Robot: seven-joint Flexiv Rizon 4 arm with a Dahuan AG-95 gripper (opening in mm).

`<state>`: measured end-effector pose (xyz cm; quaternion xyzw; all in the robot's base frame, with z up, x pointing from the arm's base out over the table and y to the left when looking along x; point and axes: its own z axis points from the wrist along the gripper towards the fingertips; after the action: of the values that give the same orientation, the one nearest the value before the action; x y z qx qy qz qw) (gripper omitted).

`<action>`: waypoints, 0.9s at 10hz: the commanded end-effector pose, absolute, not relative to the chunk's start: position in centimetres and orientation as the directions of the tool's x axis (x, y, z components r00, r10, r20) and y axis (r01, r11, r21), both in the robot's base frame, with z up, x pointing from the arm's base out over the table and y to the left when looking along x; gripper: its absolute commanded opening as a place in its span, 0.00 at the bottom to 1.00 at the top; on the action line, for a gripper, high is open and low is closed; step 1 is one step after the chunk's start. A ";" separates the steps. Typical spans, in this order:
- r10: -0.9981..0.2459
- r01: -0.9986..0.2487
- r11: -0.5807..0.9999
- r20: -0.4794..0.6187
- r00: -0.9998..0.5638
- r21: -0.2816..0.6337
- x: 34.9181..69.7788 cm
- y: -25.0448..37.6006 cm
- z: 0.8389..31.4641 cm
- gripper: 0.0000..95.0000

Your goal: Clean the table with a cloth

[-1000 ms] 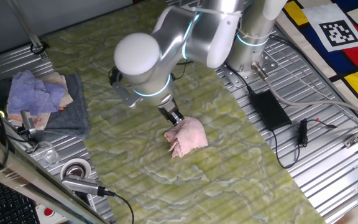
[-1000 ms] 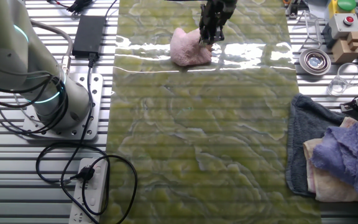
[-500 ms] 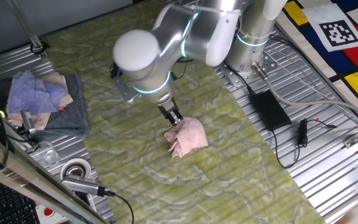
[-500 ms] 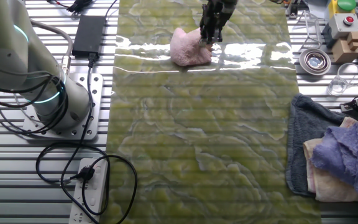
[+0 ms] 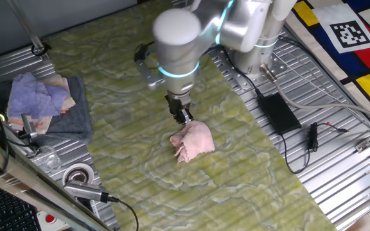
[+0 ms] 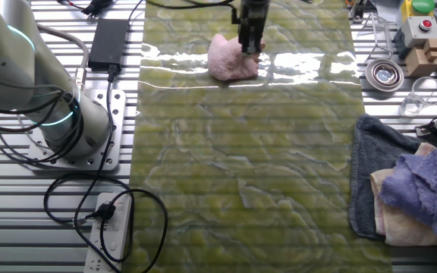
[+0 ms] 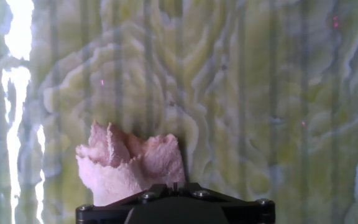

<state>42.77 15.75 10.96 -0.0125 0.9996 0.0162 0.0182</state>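
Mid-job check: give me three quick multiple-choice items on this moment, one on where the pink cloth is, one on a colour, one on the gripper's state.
1. Where does the cloth lie?
A. on the table
B. on the grey towel
C. on the power brick

2. What colour is the rag atop the side pile?
A. red
B. lavender
C. black

3. The gripper is
A. far from the cloth
B. over the towel pile
C. at the cloth's edge

A: it rests on marbled green. B: the fixed views show purple. C: fingertips meet the cloth; grip unclear.

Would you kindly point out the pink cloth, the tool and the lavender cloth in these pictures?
pink cloth (image 5: 193, 142): one fixed view, middle of the bunched rag.
tool (image 5: 184, 117): one fixed view, between its fingertips.
lavender cloth (image 5: 36, 94): one fixed view, middle of its top folds.
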 end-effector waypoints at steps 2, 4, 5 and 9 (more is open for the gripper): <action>-0.011 -0.011 1.000 -0.016 -1.000 0.028 43.0 15.8 10.7 0.00; -0.025 -0.026 0.999 -0.017 -1.000 0.023 43.0 15.8 10.7 0.00; -0.024 -0.024 0.999 -0.017 -1.000 0.023 43.0 15.8 10.7 0.00; -0.045 -0.045 0.999 -0.005 -0.999 -0.005 42.2 15.5 9.5 0.00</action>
<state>42.29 15.59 9.23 -0.0171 0.9997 0.0140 0.0041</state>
